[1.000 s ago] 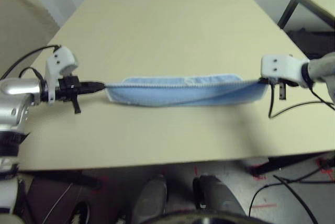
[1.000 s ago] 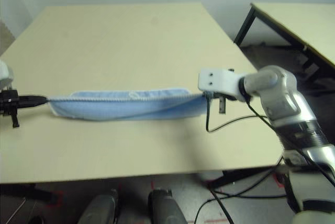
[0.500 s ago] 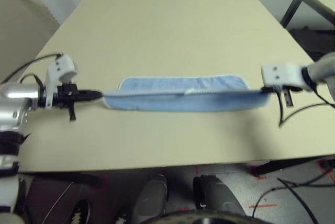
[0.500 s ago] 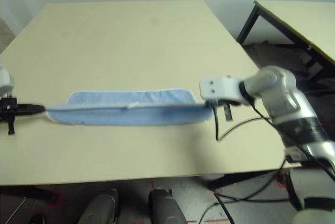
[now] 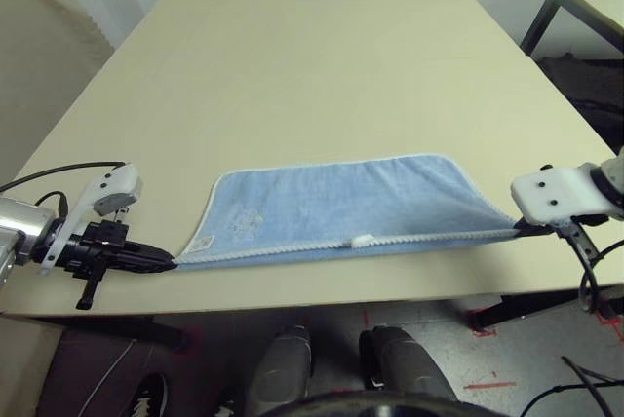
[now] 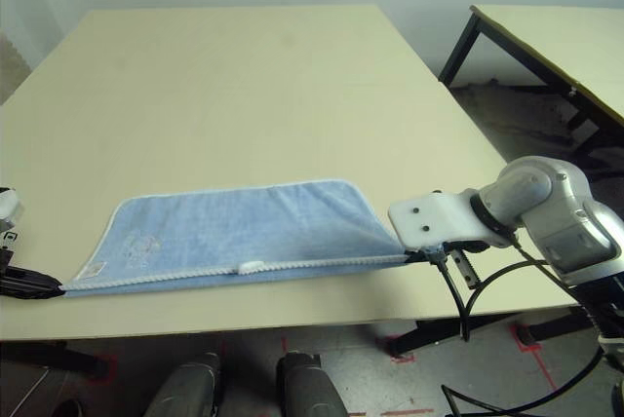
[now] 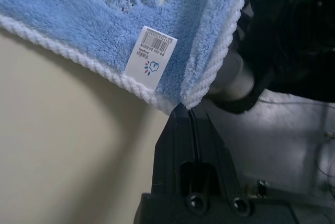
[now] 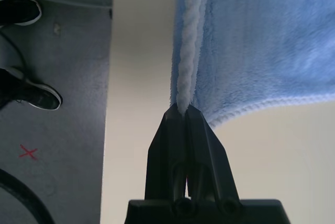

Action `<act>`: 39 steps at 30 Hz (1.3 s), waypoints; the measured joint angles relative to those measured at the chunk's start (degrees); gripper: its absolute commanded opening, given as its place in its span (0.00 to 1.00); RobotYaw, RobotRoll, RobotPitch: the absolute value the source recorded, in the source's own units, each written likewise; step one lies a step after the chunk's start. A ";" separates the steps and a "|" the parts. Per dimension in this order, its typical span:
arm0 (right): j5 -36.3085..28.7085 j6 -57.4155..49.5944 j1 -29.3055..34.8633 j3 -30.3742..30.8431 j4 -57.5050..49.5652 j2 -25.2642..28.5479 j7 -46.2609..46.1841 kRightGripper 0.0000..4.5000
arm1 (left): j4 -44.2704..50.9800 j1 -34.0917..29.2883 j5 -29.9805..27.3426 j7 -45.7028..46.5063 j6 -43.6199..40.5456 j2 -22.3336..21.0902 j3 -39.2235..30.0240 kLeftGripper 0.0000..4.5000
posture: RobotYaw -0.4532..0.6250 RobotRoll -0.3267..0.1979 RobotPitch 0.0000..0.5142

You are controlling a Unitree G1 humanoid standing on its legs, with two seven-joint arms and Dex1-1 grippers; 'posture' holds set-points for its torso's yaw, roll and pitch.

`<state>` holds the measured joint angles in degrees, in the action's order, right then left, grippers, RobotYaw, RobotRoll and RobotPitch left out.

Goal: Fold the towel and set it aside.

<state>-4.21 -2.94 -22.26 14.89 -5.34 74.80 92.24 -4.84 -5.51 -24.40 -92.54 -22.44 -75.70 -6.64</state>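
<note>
Towel lies spread out near the table's front edge, long side running left to right, one white-stitched edge along the side nearest the robot. The opposite white-stitched edge faces the far side of the table.

Left end effector pinched tight on the towel's near left corner, fingers pressed together with a single layer between them. White barcode tag sits just beside that corner; faint embroidered mark a little farther in.

Right end effector clamped on the towel's near right corner, corded edging running straight into its tips. That corner is lifted slightly, pulling the near edge taut.

A second table stands off to the right of the towel.
</note>
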 measured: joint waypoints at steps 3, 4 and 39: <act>-2.01 -0.40 2.04 0.04 -1.49 2.13 0.03 0.00 | 0.02 -1.05 -1.10 -0.16 0.16 -0.95 0.00 0.00 | 0.51 0.62 0.14; -2.45 -0.55 2.59 0.04 -1.91 2.55 0.03 0.00 | -0.02 -1.06 -1.13 -0.17 0.53 -1.00 0.00 0.00 | 0.51 0.62 0.14; 11.55 -2.14 -17.42 1.75 16.67 -18.19 -13.50 0.00 | -32.44 35.71 15.27 11.58 28.03 14.19 3.66 0.00 | 0.50 0.62 0.14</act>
<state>7.34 -5.08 -39.67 16.64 11.34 56.61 78.74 -37.28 30.19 -9.13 -80.97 5.60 -61.51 -2.98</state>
